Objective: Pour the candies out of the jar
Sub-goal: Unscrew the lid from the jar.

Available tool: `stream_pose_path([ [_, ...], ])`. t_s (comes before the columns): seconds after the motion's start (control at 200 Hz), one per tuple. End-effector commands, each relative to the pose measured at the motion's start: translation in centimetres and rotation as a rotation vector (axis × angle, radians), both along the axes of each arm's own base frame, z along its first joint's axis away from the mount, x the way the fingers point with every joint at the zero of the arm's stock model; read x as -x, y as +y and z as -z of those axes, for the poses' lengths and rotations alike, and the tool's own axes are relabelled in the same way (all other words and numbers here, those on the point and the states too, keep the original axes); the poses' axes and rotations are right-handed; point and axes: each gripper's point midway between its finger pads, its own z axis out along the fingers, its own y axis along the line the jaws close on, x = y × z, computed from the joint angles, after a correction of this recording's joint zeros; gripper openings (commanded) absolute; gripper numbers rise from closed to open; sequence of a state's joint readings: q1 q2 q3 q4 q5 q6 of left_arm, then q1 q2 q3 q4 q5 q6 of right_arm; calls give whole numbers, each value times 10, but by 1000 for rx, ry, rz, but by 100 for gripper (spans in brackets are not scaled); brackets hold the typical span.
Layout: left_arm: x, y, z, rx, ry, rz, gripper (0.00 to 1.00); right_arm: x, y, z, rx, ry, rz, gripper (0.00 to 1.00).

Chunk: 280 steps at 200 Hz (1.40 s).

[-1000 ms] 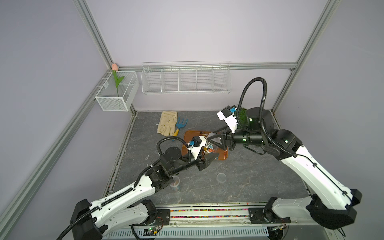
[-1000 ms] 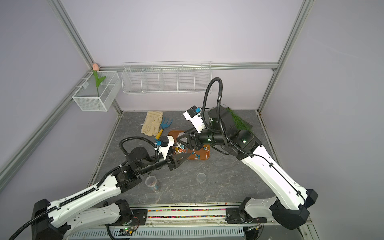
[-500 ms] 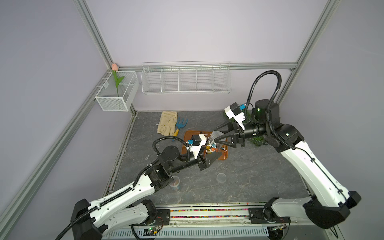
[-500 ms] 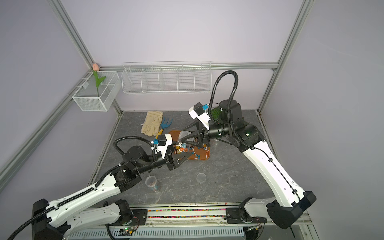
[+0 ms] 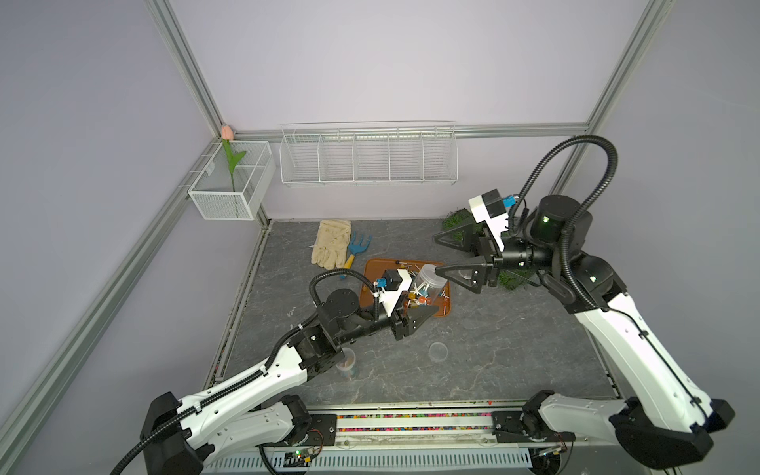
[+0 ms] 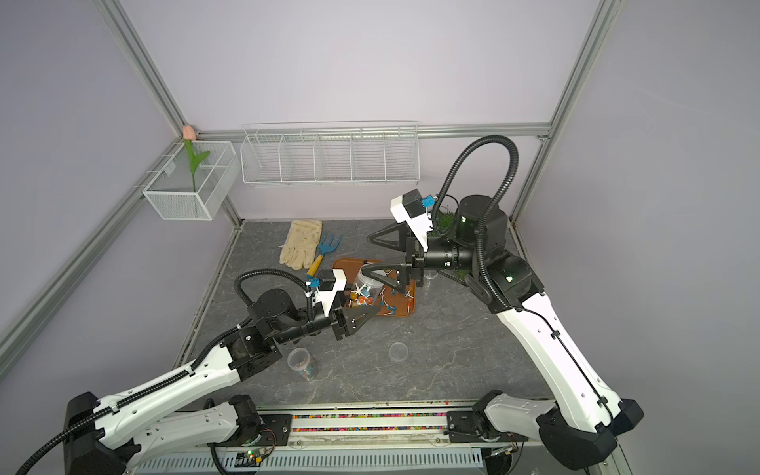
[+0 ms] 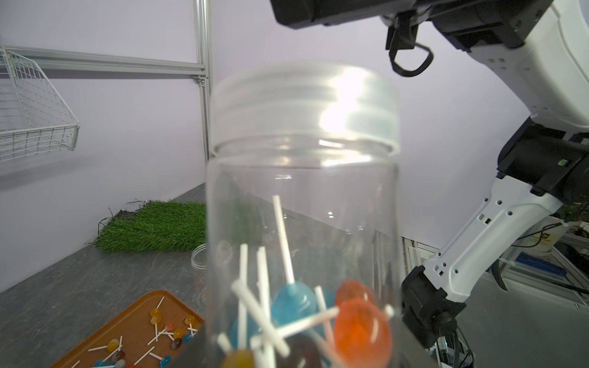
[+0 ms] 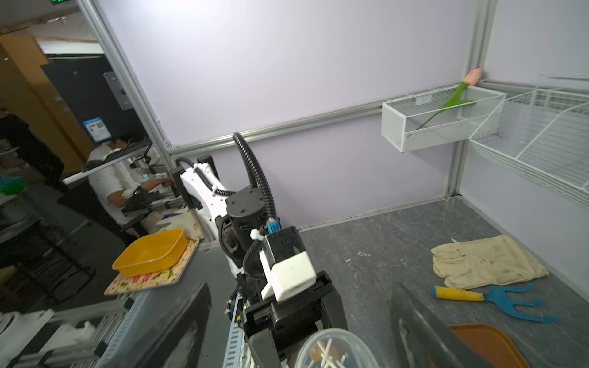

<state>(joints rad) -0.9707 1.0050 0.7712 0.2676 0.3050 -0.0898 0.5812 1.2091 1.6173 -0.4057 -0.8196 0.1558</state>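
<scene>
**Lid still on, right jaws wide: where it could fail**

The left gripper (image 5: 419, 306) had its fingers closed on the lower body of the jar (image 5: 427, 286) and held it above the brown tray (image 5: 372, 271). The clear lid (image 7: 306, 105) looked still in place. Some candies (image 7: 360, 331) lay at the bottom of the jar, and many others were already scattered on the tray.

The right gripper (image 5: 436, 254) stood fully open beside the lid. One finger was just at the lid, but I could not tell if it touched.

My worries were these:

- If the right fingers closed off-centre, I judged they would push the smooth jar sideways or turn it inside the left grip.
- If I tipped the jar with the lid on, nothing would come out.
- With the lid off, the crossed sticks could jam at the mouth and then fall all together.
- The jar hung near the tray's edge, so some candies could land on the table.
</scene>
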Motion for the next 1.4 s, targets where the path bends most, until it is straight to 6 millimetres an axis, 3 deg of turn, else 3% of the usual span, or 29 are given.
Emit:
stream_pose_path([
  [0.0,-2,5,-4,21,-16,-25,37,-30,-8,13,54,127,233,93],
  [0.075,-4,6,-2,20,-13,-37,37,-35,-8,35,135,193,309,96],
  [0.235,-6,8,-2,17,-17,-55,37,-25,6,69,237,274,316,98],
  [0.415,-6,9,0,13,-15,-59,37,-28,7,90,265,324,350,98],
  [0.61,-6,10,1,12,-10,-62,36,-26,14,100,274,343,329,90],
  [0.765,-6,10,0,15,-14,-61,36,-25,18,103,282,338,309,67],
  [0.89,-5,10,-1,17,-13,-59,36,-25,18,96,266,302,307,54],
  [1.105,-1,9,-7,29,-15,-35,36,-19,24,64,234,162,214,48],
  [1.165,1,8,-10,36,-13,-20,36,-4,27,50,211,60,104,49],
  [1.295,9,4,-16,44,-8,34,37,48,23,23,105,-163,-241,56],
  [1.395,12,1,-17,33,-2,56,36,50,22,19,119,-173,-279,52],
])
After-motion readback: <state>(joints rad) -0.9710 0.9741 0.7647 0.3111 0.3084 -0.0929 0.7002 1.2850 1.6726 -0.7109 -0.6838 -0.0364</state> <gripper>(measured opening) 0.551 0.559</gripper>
